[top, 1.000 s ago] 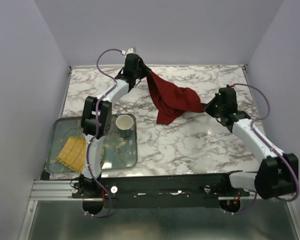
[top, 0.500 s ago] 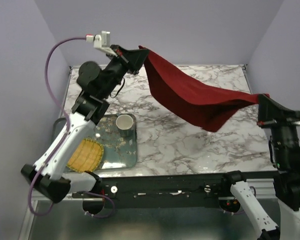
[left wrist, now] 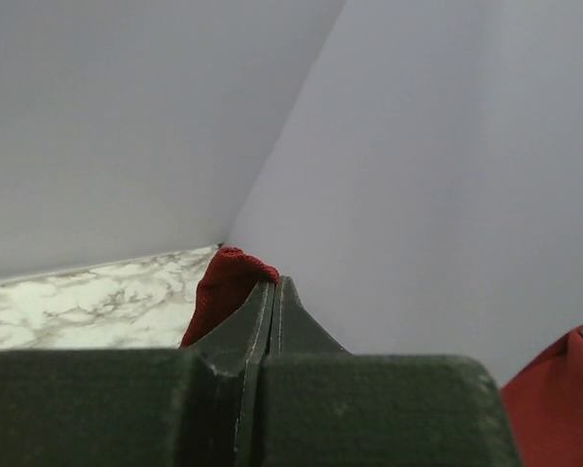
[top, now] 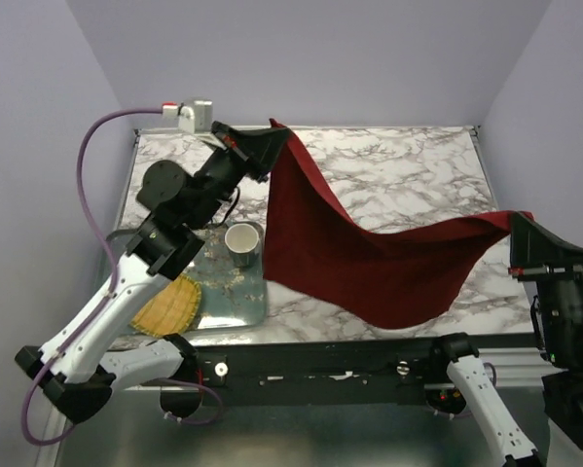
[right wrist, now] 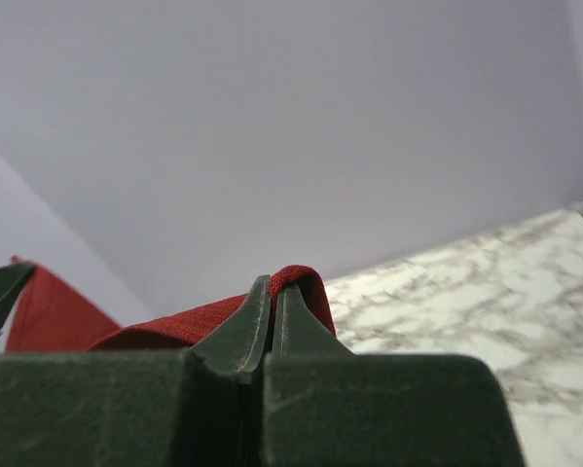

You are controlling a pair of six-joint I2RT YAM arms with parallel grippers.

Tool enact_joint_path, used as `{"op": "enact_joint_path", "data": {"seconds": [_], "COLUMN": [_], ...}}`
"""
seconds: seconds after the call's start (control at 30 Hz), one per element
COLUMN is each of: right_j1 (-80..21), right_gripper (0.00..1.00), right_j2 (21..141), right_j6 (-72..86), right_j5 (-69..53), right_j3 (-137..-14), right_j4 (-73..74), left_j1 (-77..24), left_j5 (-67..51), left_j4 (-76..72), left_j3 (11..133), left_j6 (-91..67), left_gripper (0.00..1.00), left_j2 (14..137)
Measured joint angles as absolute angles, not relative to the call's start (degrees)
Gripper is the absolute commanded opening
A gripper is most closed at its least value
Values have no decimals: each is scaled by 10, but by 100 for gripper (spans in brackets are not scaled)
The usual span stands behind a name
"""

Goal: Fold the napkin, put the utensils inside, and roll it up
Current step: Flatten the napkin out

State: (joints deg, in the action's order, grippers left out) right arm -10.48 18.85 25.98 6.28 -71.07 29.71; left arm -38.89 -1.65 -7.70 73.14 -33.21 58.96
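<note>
The napkin [top: 369, 263] is hanging in the air above the table [top: 408, 170], spread out between the two arms like a wide sheet. One top corner is sitting at about 12 o'clock of the top view, and the other at about 3 o'clock. Its lower edge is sagging toward 6 o'clock, near the front edge of the table.

The left gripper [top: 270, 139] is pinching the 12 o'clock corner. In its wrist view the two jaws are pressed together and a small fold of red cloth is coming out at the tips. The right gripper [top: 517, 222] is pinching the 3 o'clock corner in the same way, with the jaws clenched on a little loop of the cloth.

One second ago the napkin was hanging bunched just above the table at about 12 o'clock, with both grippers holding it low. Half a second ago it was lifted further, but stretched higher and flatter. Now the left gripper is standing lower, and the cloth is drooping deeper.

At 8 o'clock a tray [top: 257, 297] is resting on the table. It is holding a cup [top: 241, 239] and a yellow mat [top: 169, 306], both in the same places as before.
</note>
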Motion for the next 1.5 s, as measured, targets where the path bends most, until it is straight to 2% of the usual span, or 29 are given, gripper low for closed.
{"op": "enact_joint_path", "data": {"seconds": [0.17, 0.43, 0.47, 0.5, 0.53, 0.57, 0.63, 0.67, 0.73, 0.77, 0.83, 0.87, 0.93, 1.03, 1.13, 1.23, 1.27, 1.3, 1.37, 1.5], "right_j1": [-104, -80, -65, -57, -40, -28, -4, 3, 19, 23, 30, 31, 31, 26, 22, 17, 17, 17, 17, 17], "right_gripper": [1, 1, 3, 7, 12, 31, 58, 72, 75, 78, 80, 81, 81, 81, 80, 72, 64, 63, 62, 62], "right_j2": [325, 656, 699, 722, 764, 801, 888, 917, 993, 1020, 1068, 1074, 1060, 993, 897, 829, 824, 828, 853, 887], "right_j6": [274, 277, 275, 274, 269, 265, 246, 237, 205, 190, 178, 175, 170, 169, 178, 191, 199, 208, 225, 263], "right_j5": [180, 293, 294, 295, 297, 298, 300, 300, 295, 293, 289, 281, 265, 229, 187, 154, 146, 138, 118, 75], "right_j3": [-723, -668, -665, -665, -670, -680, -721, -740, -812, -843, -923, -942, -943, -886, -772, -697, -678, -665, -659, -644], "right_j4": [330, 272, 262, 254, 244, 233, 211, 203, 201, 209, 247, 255, 275, 292, 297, 287, 286, 286, 286, 280], "left_j1": [-386, -321, -310, -301, -292, -284, -270, -265, -253, -244, -238, -236, -236, -249, -289, -346, -362, -385, -414, -427], "left_j5": [53, 90, 90, 89, 87, 85, 82, 81, 77, 68, 62, 59, 53, 48, 44, 34, 32, 27, 22, 22], "left_j4": [-37, 40, 46, 62, 69, 73, 80, 81, 101, 115, 132, 132, 138, 142, 138, 117, 109, 101, 99, 135], "left_j3": [820, 1101, 1143, 1189, 1236, 1268, 1321, 1333, 1376, 1404, 1407, 1393, 1323, 1248, 1156, 1089, 1068, 1043, 1007, 960], "left_j6": [-308, -298, -297, -298, -299, -300, -301, -300, -297, -296, -292, -287, -283, -282, -283, -282, -283, -283, -284, -284], "left_gripper": [0, 0, 5, 19, 27, 35, 48, 50, 56, 69, 69, 72, 72, 71, 65, 60, 59, 59, 59, 53], "left_j2": [732, 1122, 1176, 1226, 1278, 1318, 1390, 1410, 1457, 1481, 1483, 1473, 1417, 1331, 1207, 1124, 1105, 1090, 1084, 1118]}}
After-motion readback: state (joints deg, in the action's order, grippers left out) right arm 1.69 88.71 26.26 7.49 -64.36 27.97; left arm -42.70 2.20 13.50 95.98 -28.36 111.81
